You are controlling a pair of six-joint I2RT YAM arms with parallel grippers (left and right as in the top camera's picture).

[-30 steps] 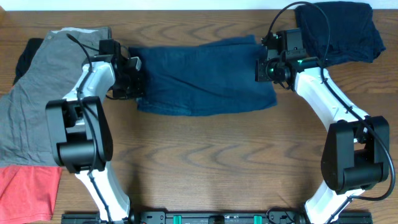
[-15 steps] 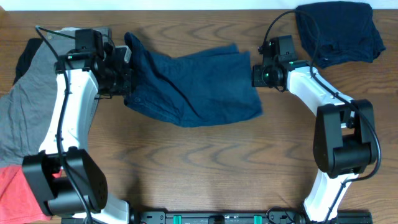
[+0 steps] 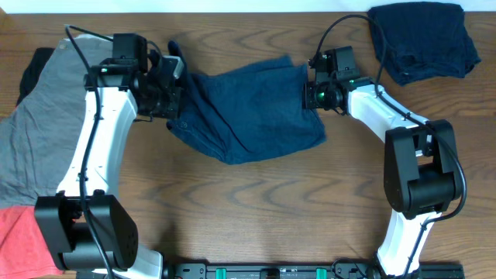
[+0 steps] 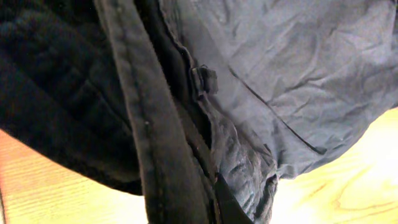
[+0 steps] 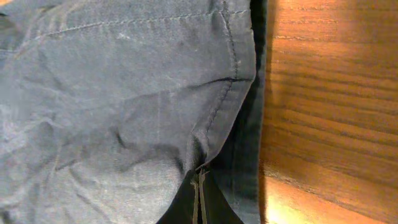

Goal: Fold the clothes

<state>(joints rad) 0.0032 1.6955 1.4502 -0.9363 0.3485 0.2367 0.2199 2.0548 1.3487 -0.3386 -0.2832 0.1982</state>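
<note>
Dark blue trousers (image 3: 248,108) lie crumpled across the middle of the table. My left gripper (image 3: 172,91) is shut on their left end, which is lifted and bunched; the waistband with a belt loop fills the left wrist view (image 4: 205,79). My right gripper (image 3: 310,91) is shut on their right edge, and the pinched hem shows in the right wrist view (image 5: 200,171). The left one holds the cloth well off the wood.
A folded dark blue garment (image 3: 422,39) lies at the back right. A grey garment (image 3: 39,124) over a black one (image 3: 31,66) lies at the left, with a red garment (image 3: 27,244) at the front left. Bare wooden table (image 3: 263,209) is in front.
The right gripper moved inward and the left one rose. The trousers, flat a second ago, are now gathered and bunched, with their left end lifted and folded over.
</note>
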